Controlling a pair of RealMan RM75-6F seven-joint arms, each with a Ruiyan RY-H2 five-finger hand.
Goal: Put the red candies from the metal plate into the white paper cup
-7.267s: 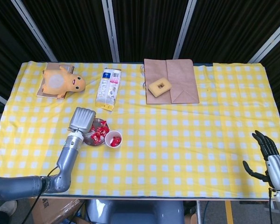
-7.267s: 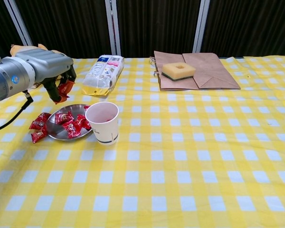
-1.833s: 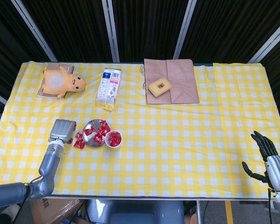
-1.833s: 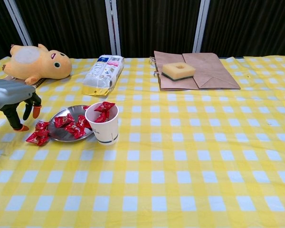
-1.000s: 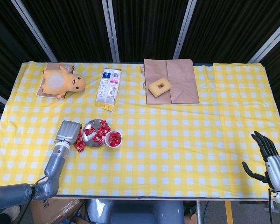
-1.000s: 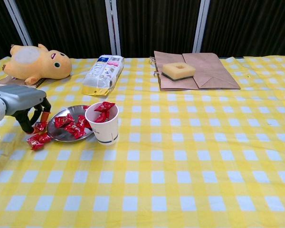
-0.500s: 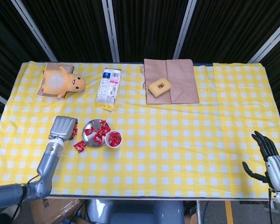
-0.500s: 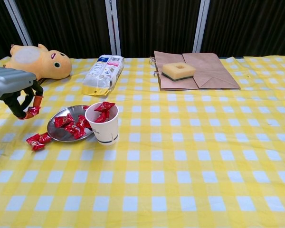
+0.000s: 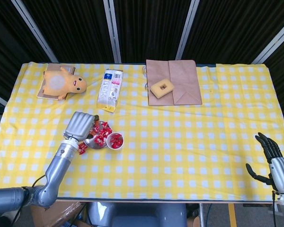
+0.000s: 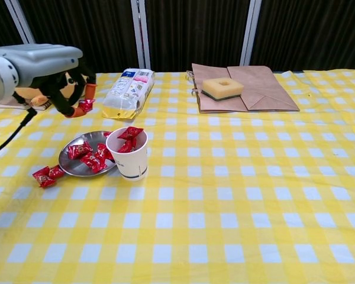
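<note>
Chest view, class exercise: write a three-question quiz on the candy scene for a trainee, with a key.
1. True or false: the left robot hand holds a red candy above the metal plate.
2. Which lies on the brown paper bag? A) plush toy B) sponge C) snack packet
3. Fill in: the candy off the plate lies on the ____ tablecloth.

Key
1. True.
2. B, the sponge.
3. Yellow-checked; the white paper cup already holds candies. The right robot hand rests open, away from them.
</note>
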